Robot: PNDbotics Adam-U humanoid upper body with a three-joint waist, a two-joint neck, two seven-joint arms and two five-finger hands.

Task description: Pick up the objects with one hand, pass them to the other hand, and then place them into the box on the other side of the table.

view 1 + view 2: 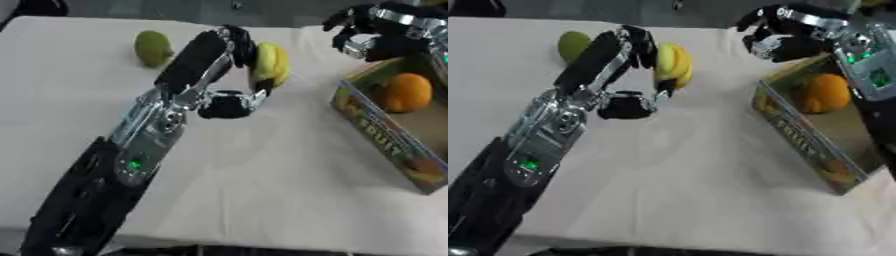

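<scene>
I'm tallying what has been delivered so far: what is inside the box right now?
An orange lies inside the box, toward its far end. Its near wall hides part of the floor, so anything lying low there cannot be seen.

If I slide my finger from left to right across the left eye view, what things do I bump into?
Green fruit → left robot hand holding the yellow bananas → right robot hand → orange inside the box.
</scene>
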